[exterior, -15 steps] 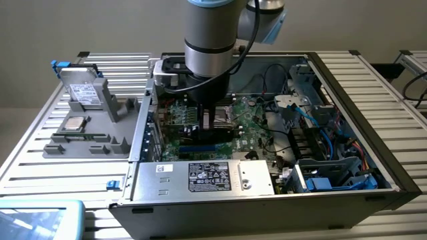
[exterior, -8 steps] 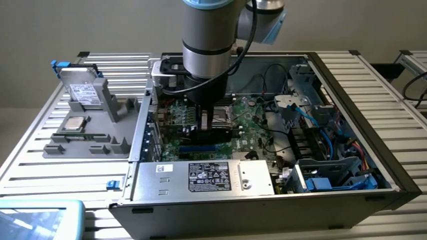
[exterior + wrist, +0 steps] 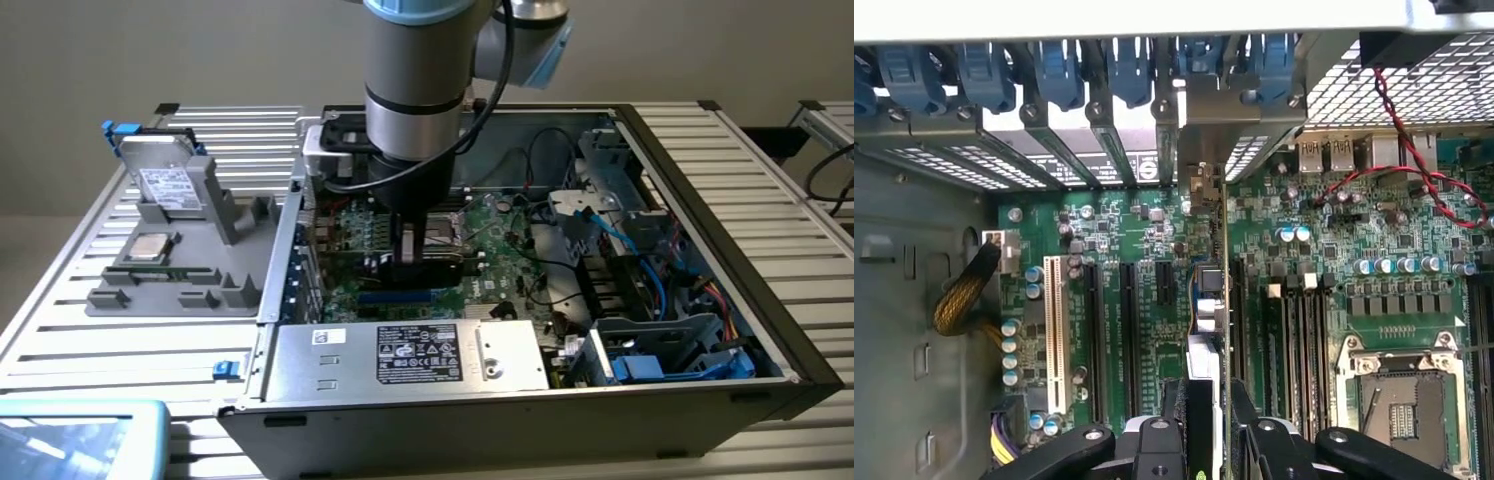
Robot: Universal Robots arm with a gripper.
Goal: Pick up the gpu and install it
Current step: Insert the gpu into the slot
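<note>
The gpu (image 3: 1209,300) stands on edge between my fingers, inside the open computer case (image 3: 707,200) and low over the green motherboard (image 3: 1324,270). Its silver bracket (image 3: 1199,185) points at the rear slot covers (image 3: 1104,130). My gripper (image 3: 1212,420) is shut on the gpu. The card lines up beside the long black expansion slots (image 3: 1126,330); I cannot tell whether it touches a slot. In the exterior view the gripper (image 3: 427,245) hangs straight down with the dark gpu (image 3: 430,270) under it, at the middle of the board.
A grey power supply (image 3: 400,355) fills the case's front. Blue cables and drive bays (image 3: 667,330) crowd the exterior view's right. On the left a grey fixture (image 3: 174,280) holds a hard drive (image 3: 171,185), a processor (image 3: 150,247) and a memory stick (image 3: 167,272). The processor socket (image 3: 1404,400) lies close by.
</note>
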